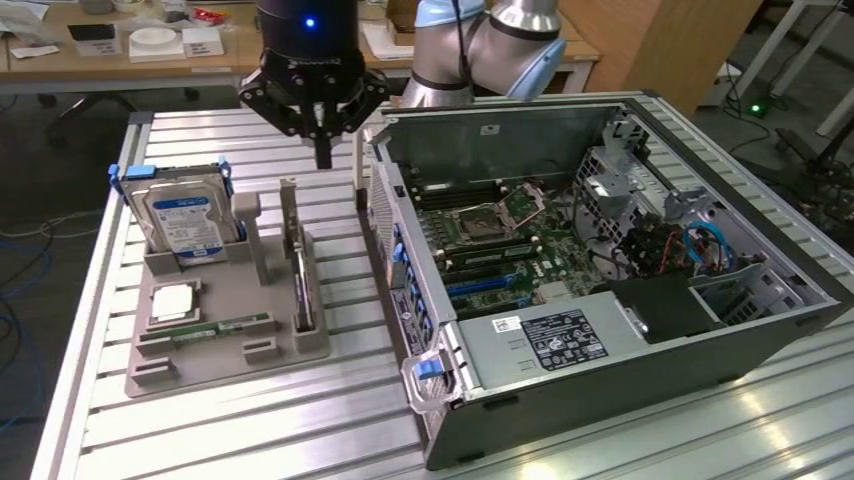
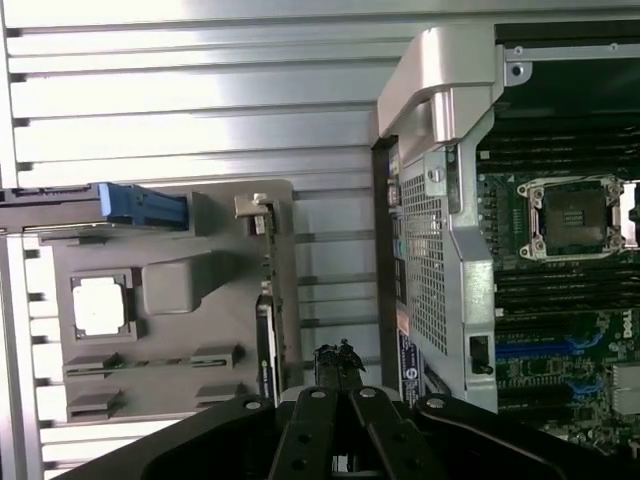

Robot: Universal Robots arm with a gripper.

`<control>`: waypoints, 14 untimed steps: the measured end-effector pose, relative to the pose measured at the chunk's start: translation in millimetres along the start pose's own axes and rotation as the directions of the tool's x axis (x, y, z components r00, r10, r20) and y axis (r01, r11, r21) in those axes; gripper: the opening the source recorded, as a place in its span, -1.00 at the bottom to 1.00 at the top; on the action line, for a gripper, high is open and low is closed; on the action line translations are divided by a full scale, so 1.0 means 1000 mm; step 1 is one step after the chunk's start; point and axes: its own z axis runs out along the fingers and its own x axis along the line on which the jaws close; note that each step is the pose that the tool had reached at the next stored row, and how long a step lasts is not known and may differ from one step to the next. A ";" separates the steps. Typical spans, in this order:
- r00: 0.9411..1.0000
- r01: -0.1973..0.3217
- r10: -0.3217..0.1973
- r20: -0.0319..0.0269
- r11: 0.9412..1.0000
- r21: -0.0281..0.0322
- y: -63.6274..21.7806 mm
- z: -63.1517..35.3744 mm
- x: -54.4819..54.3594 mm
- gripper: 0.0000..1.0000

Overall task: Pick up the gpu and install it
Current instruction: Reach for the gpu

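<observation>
The gpu [image 1: 303, 285] is a thin dark card standing on edge in a slot of the grey holder tray [image 1: 267, 300], its silver bracket at the far end. In the wrist view the gpu [image 2: 265, 320] shows edge-on along the tray [image 2: 170, 230]. My gripper [image 1: 322, 160] hangs above the table just past the card's bracket end, between the tray and the open computer case [image 1: 601, 300]. Its fingers are shut together with nothing between them. Seen from the wrist, the gripper [image 2: 338, 352] points down beside the card, over the gap between tray and case [image 2: 440, 250].
A silver hard drive [image 1: 187, 222] with a blue-white label stands upright at the tray's left. A square chip [image 1: 175, 301] and a green memory stick [image 1: 214, 328] lie in the tray. The case's motherboard [image 1: 507, 250] lies exposed. A desk with clutter stands behind the table.
</observation>
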 end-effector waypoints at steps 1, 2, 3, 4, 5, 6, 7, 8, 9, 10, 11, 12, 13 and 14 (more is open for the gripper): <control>1.000 0.000 0.000 0.000 1.000 0.000 -0.0002 -0.0001 0.002 -0.80; 1.000 0.000 0.000 0.000 1.000 0.000 -0.0004 -0.0002 0.005 -0.80; 1.000 0.000 0.000 0.000 1.000 0.000 -0.0006 -0.0002 0.008 -0.80; 1.000 0.000 0.000 0.000 1.000 0.000 -0.0008 -0.0003 0.010 -0.80; 1.000 0.000 0.000 0.000 1.000 0.000 -0.0010 -0.0003 0.013 -0.80; 1.000 0.000 0.000 0.000 1.000 0.000 -0.0012 -0.0004 0.015 -0.80; 1.000 0.000 0.000 0.000 1.000 0.000 -0.0014 -0.0005 0.018 -0.80; 1.000 0.000 0.000 0.000 1.000 0.000 -0.0016 -0.0006 0.021 -0.80; 1.000 0.000 0.000 0.000 1.000 0.000 -0.0018 -0.0006 0.024 -0.80; 1.000 0.000 0.000 0.000 1.000 0.000 -0.0020 -0.0007 0.026 -0.80; 1.000 0.000 0.000 0.000 1.000 0.000 -0.0023 -0.0008 0.029 -0.80; 1.000 0.000 0.000 0.000 1.000 0.000 -0.0025 -0.0008 0.032 -0.80; 1.000 0.000 0.000 0.000 1.000 0.000 -0.0027 -0.0009 0.034 -0.80; 1.000 0.000 0.000 0.000 1.000 0.000 -0.0029 -0.0010 0.037 -0.80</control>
